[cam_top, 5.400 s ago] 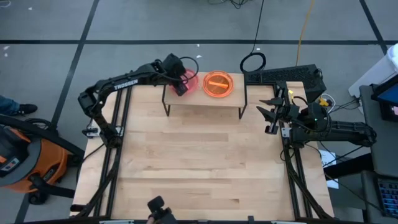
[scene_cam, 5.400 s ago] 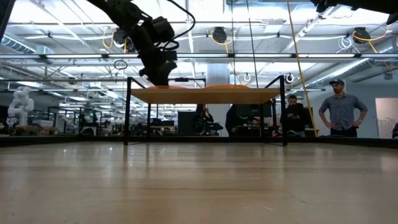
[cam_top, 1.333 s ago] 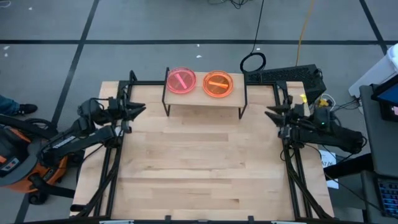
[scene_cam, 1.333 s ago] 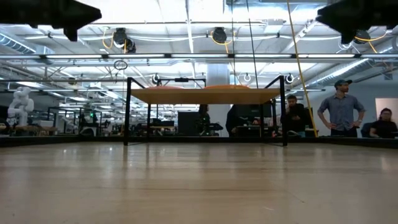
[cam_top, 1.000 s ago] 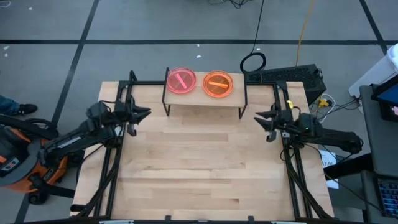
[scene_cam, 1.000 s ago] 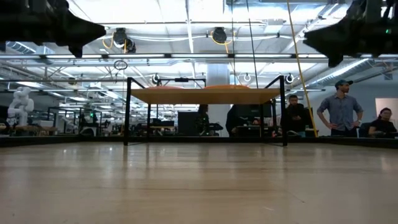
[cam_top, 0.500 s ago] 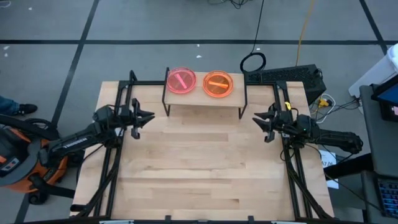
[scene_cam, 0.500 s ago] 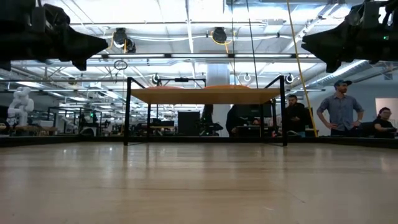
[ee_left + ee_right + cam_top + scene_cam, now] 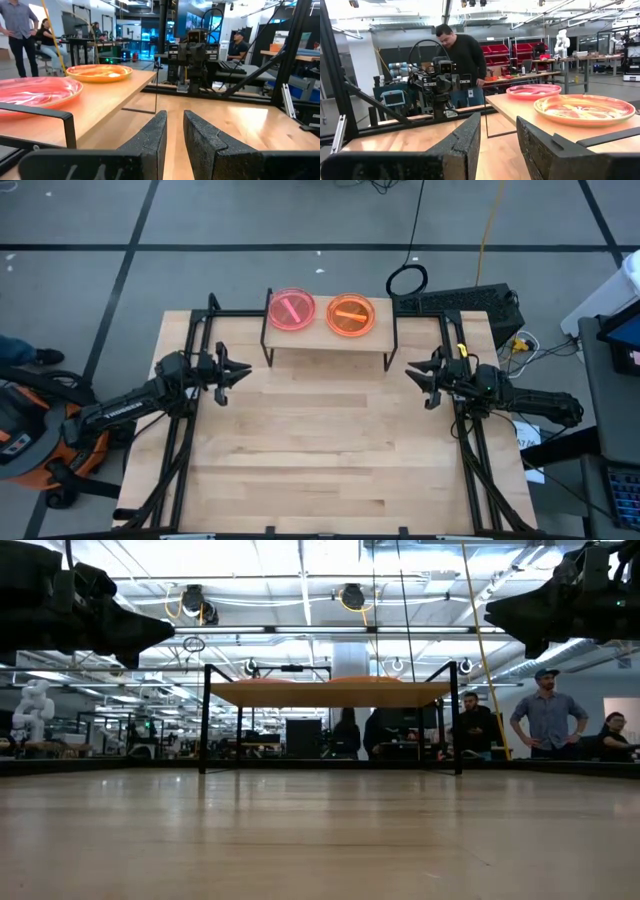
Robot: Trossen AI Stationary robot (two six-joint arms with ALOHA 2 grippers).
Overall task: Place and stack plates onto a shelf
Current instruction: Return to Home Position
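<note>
L gripper (image 9: 240, 369): jaws slightly apart, empty, at L edge of table (image 9: 320, 450). R gripper (image 9: 413, 373): jaws apart, empty, at R edge. Both near legs of shelf (image 9: 330, 342). Pink plate (image 9: 291, 311) & orange plate (image 9: 351, 314) sit side by side on shelf. Risk: arm clips a leg on retract; jolt could slide plates off.

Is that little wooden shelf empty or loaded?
Loaded: seen from above, a pink plate and an orange plate lie side by side on the shelf.
</note>
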